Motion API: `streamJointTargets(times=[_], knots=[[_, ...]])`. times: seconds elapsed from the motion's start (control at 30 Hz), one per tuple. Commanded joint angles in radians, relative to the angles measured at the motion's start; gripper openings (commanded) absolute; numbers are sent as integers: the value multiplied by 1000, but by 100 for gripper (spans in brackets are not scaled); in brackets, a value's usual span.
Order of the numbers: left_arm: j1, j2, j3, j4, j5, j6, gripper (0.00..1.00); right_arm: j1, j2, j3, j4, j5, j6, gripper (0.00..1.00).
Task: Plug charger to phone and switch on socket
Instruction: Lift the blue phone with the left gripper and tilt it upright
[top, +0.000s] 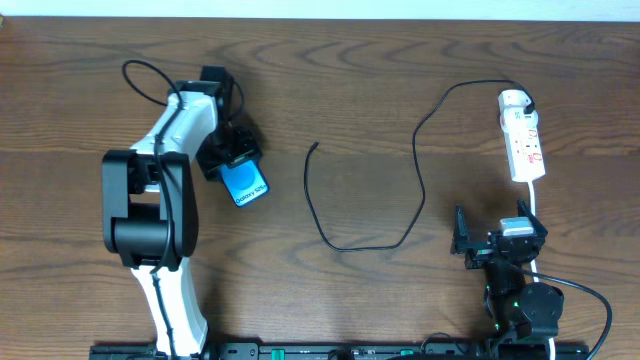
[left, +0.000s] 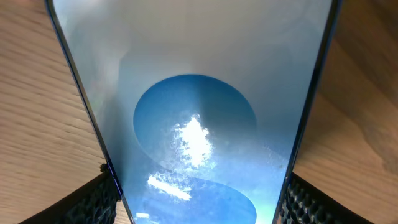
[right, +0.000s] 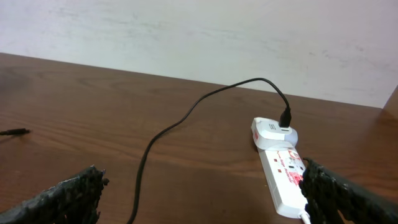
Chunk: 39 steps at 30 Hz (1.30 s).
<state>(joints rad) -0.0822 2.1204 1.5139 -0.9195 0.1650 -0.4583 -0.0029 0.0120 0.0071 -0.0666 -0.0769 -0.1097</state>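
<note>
Left tool (top: 230, 163) pinches the phone (top: 246, 184) by its edges, well left of the socket (top: 524, 145). Right tool (top: 497, 240) stands spread just below the socket. On the table (top: 380, 90), the charger (top: 415, 180) ends in a plug tip (top: 314, 149) left of the socket.

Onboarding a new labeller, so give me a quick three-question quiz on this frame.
1. True or false: the charger is plugged into the phone.
2. The left gripper holds: A) phone B) charger C) nothing.
3. Fill in: the right gripper, near the socket, is ____.
Key: 1 false; 2 A; 3 open.
</note>
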Motion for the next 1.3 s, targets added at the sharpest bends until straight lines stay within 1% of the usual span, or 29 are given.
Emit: streamJointTargets(times=[0.0, 0.23, 0.57, 0.77, 1.1, 1.13, 1.17, 1.2, 1.27], knots=[[-21, -30, 1, -6, -24, 55, 65, 6, -5, -2, -4, 3, 11, 99], [-43, -30, 0, -6, -26, 111, 65, 6, -5, -2, -4, 4, 11, 99], [-55, -29, -60, 30, -27, 97, 65, 6, -5, -2, -4, 3, 11, 99], [-55, -29, -104, 78, -26, 79, 66, 6, -5, -2, -4, 4, 11, 99], [-55, -29, -117, 99, -26, 79, 67, 6, -5, -2, -4, 3, 11, 99], [-55, -29, -117, 99, -26, 76, 67, 6, -5, -2, -4, 4, 11, 99], [-55, -29, -117, 99, -27, 67, 74, 6, -5, -2, -4, 3, 11, 99], [-55, -29, -117, 99, -26, 57, 77, 6, -5, -2, -4, 4, 11, 99], [-55, -29, -117, 100, -26, 53, 80, 6, -5, -2, -4, 3, 11, 99]])
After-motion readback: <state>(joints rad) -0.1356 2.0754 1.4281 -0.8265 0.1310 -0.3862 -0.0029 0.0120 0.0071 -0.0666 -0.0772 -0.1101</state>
